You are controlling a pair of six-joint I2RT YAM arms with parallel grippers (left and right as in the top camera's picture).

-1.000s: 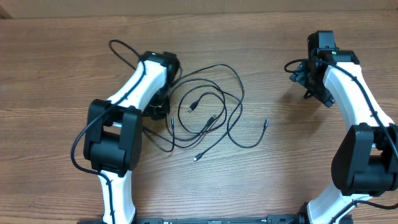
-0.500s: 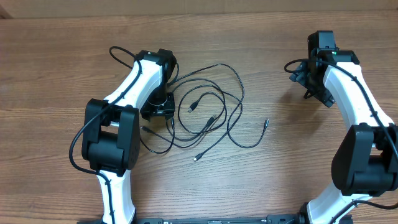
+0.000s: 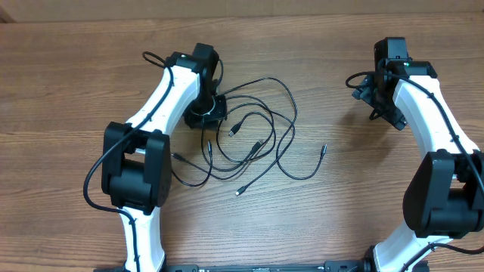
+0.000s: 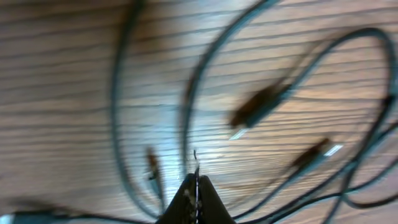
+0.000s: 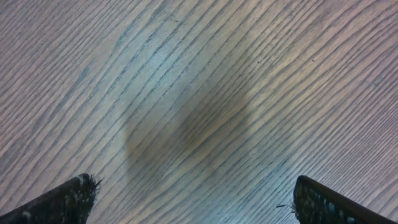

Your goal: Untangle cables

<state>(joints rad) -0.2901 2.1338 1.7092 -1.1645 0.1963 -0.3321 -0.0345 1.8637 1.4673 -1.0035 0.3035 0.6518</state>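
Right now the wooden table (image 3: pixel 68 53) is filling the overhead view edge to edge, and two white and black arms are reaching in from the near edge. The left arm (image 3: pixel 162 98) is stretching up and inward, its wrist sitting at the left edge of the tangle, while the right arm (image 3: pixel 427 106) is standing on the far right, well apart from the action. The cables (image 3: pixel 255 145) are lying on the table between the two arms, nearer the left one, sprawling in loose overlapping black loops. The left gripper (image 3: pixel 207 113) is sitting right at the left side of those loops. On its wrist camera its fingers (image 4: pixel 186 202) are pressing together into a single point just above the wood, with blurred strands curving all around them; whether a strand is pinched between the tips, I cannot tell. The right gripper (image 3: pixel 373 97) is hovering over bare wood, and its fingers (image 5: pixel 68 199) are standing wide apart at the two lower corners of its wrist view, holding nothing. Down to the small stuff: one plug (image 3: pixel 323 149) is lying alone on the right of the tangle, a second plug (image 3: pixel 240 191) is pointing toward the near edge, and two more are resting inside the loops.
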